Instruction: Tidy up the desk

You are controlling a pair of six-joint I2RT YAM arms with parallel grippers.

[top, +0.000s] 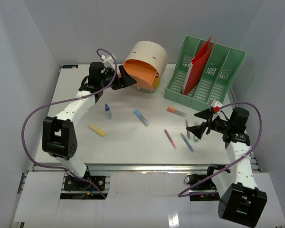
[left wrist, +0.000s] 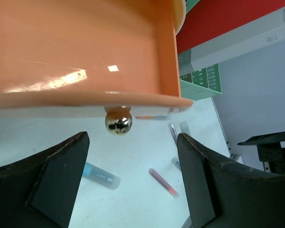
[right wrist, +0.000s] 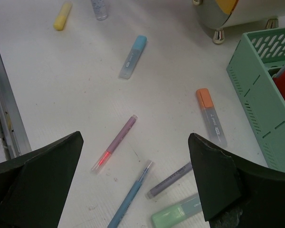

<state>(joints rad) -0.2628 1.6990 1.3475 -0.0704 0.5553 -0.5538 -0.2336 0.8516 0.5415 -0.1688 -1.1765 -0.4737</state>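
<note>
Where the desk is: it's the big white desk [top: 128, 142] under everything, from the metal rail at the near edge back to the wall, with loose stationery scattered over it.
Drawer unit: the cream round drawer unit [top: 149, 50] sits at the far edge, about midway along. Its orange drawer [left wrist: 76, 47] sticks out toward your left arm.
Left gripper: your left gripper [left wrist: 131, 142] has its fingers spread wide either side of the drawer's little brass knob [left wrist: 118, 121]. They're not touching it, so you've got nothing in that grip.
Right gripper: your right gripper [top: 199, 121] hangs over the clutter near the right edge, fingers released too, holding nothing.
Below the right fingers: pink pen [right wrist: 115, 142], blue pen [right wrist: 130, 194], greyish pen [right wrist: 171, 179], green highlighter [right wrist: 178, 216] and orange highlighter [right wrist: 210, 116], all lying flat and near each other.
Further left: blue highlighter [right wrist: 133, 56] mid-desk, small bottle [top: 108, 111] and yellow highlighter [right wrist: 62, 15] toward the left edge.
File rack: green file rack [top: 204, 71] in the far right corner, red folder [top: 199, 61] in it.
Step in hand: looks to me like the drawer's open, and you're about to take the knob again and push it shut.
Next move: I'd close the left gripper on the knob and push the drawer in. Leave the pens where they are.
</note>
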